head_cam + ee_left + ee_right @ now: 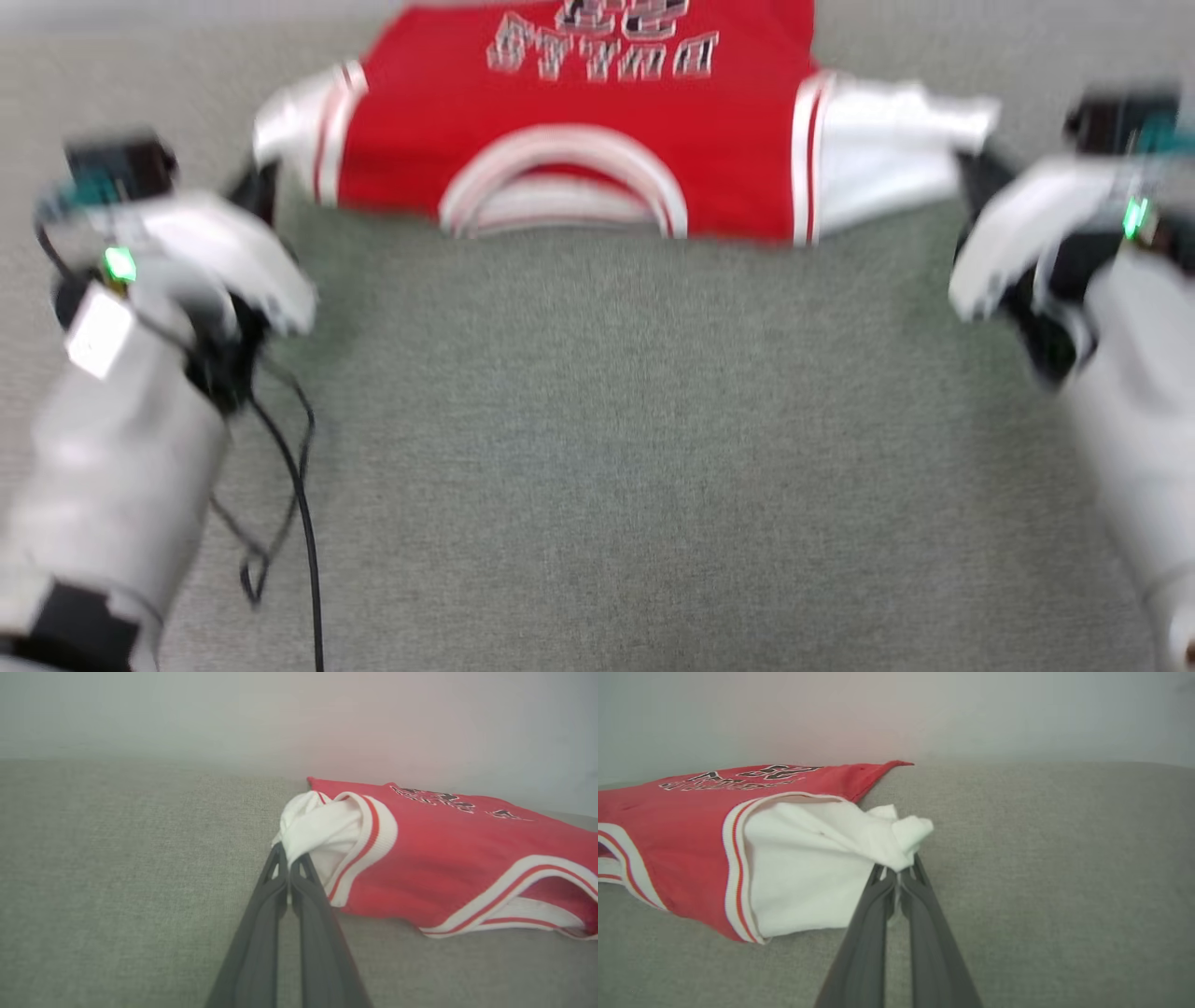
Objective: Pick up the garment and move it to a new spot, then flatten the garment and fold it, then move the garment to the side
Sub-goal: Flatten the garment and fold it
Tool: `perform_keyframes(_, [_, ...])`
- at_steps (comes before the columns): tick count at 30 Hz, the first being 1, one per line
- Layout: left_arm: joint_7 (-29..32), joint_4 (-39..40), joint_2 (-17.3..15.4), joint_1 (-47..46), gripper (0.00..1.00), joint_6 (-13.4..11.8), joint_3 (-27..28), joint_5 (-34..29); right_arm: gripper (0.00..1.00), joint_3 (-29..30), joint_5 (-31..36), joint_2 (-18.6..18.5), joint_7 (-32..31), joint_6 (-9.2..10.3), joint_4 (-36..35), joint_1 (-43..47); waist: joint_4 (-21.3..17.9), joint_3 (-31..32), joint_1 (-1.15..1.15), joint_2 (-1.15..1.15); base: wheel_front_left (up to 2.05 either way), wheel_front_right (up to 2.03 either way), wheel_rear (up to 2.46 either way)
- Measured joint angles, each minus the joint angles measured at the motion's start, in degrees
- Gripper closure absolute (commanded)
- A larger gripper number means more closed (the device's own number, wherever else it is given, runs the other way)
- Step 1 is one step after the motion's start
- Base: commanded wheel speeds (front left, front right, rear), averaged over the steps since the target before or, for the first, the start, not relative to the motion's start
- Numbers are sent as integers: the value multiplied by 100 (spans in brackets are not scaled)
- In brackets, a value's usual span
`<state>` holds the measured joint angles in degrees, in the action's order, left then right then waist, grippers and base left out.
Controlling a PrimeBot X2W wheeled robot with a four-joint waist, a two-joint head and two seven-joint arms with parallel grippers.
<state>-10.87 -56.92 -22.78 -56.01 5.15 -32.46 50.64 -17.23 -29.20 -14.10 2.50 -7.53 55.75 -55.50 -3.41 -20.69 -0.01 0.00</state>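
The garment (579, 140) is one item: a red jersey of thin, soft cloth, lying at the far edge of the grey surface (597, 448), about midway along that edge. Its neck opening (560, 177) faces the robot. It is a curved arc trimmed in red and white stripes. The black, white-outlined lettering reads upside down in the head view, and the picture's top edge cuts off part of it.

There are two sleeves, both white, each joined to the red body by a striped band. The left sleeve (317, 826) is bunched into a rounded knot. The right sleeve (808, 868) is fuller, with loose creases running to a gathered tip.

The surface is a coarse woven cloth, flat and matte.

There are two grippers, each with two long, dark, tapered fingers. The left gripper (288, 858) has its fingers pressed together, pinching the bunched end of the left sleeve. The right gripper (898, 870) is likewise closed, pinching the gathered tip of the right sleeve. Both sleeve ends are drawn up slightly at the pinch.

One thin black cable (303, 485) loops beside the left forearm.
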Motion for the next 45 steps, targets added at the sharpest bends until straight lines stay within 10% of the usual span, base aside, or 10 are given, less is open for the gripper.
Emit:
perform_keyframes(14, [-354, 611, -78, 2476, 100, -225, -40, 55, 100, -361, -731, -356, 146, -2, -616, 2567, 86, 1634, -1, 0, 0, 0, 0])
perform_keyframes(33, [-182, 4190, -779, 6225, 100, -2036, 189, 526, 100, 1246, -56, -146, -483, -3, -2627, 5804, 275, 2458, 0, 0, 0, 0, 0])
perform_keyframes(42, [12, 4779, -904, 6747, 100, -2399, 9, 472, 100, 2174, 678, 563, -1254, -1, -3833, 6870, 394, 2480, 1, 0, 0, 0, 0])
perform_keyframes(45, [3, 4845, -880, 6668, 100, -2382, -40, 398, 50, 2301, 773, 705, -1343, -1, -4043, 6870, 451, 2452, 1, 0, 0, 0, 0])
